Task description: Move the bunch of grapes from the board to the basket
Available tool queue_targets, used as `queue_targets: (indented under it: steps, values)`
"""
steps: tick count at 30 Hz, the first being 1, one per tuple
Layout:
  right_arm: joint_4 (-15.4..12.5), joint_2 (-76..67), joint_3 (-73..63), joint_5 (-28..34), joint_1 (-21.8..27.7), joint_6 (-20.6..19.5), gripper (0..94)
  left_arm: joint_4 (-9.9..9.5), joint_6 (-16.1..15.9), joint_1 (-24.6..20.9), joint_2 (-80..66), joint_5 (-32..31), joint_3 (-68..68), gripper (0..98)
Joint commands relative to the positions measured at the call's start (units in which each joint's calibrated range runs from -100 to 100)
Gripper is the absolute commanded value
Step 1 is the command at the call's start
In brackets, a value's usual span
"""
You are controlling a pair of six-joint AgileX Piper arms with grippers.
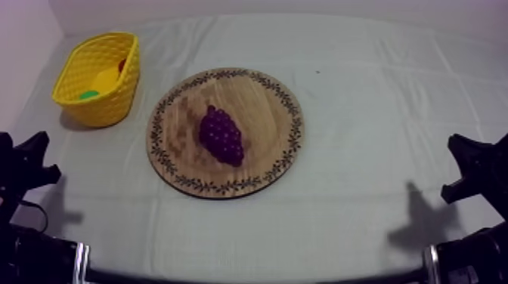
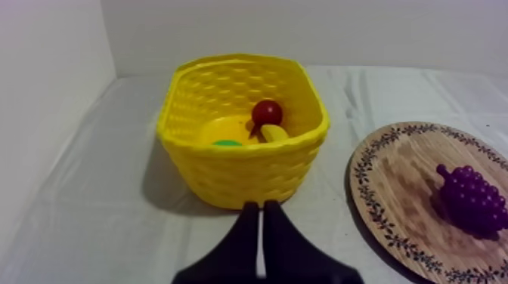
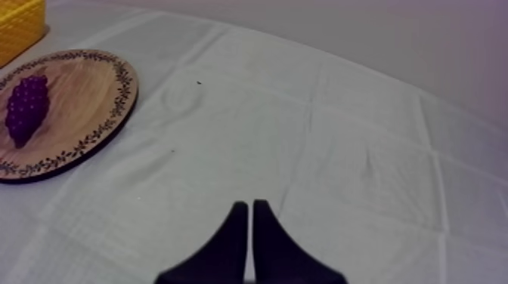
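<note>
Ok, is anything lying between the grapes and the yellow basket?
Nothing in the way: from the bunch of grapes comes bare wooden board, then a strip of bare cloth to the yellow basket. The top view shows it.

Small red fruit (image 2: 267,112): round and glossy; the reference for all positions. Banana (image 2: 275,134): yellow, lying just beside the small red fruit. Pale yellow rounded piece (image 2: 224,127): kind not discernible, near the small red fruit, with a green patch (image 2: 226,142) at its edge. Bench (image 1: 363,98): covered by a grey-white cloth with straight fold lines. Dark speck (image 1: 317,73): on the cloth, well apart from the small red fruit. Wall (image 2: 302,30): plain and pale, rising beyond the small red fruit.
</note>
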Motion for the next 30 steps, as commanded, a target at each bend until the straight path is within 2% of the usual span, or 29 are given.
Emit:
queue_targets:
  steps: [1, 16, 23, 30]
  values:
    - [0.01, -0.01, -0.03, 0.04, 0.02, -0.01, 0.4, 0.01, -1.09, 0.50, 0.00, 0.95, -0.32, 0.0]
    - [0.01, -0.01, -0.03, 0.04, 0.02, -0.01, 0.4, -0.35, -0.65, 0.93, 0.45, 2.26, -0.94, 0.0]
    - [0.01, -0.01, -0.03, 0.04, 0.02, 0.02, 0.4, -3.03, 1.54, 0.76, 10.43, 2.09, -10.67, 0.0]
    - [0.01, -0.01, -0.03, 0.04, 0.02, 0.00, 0.4, -6.09, 4.74, 3.92, 28.06, 13.90, -33.11, 0.0]
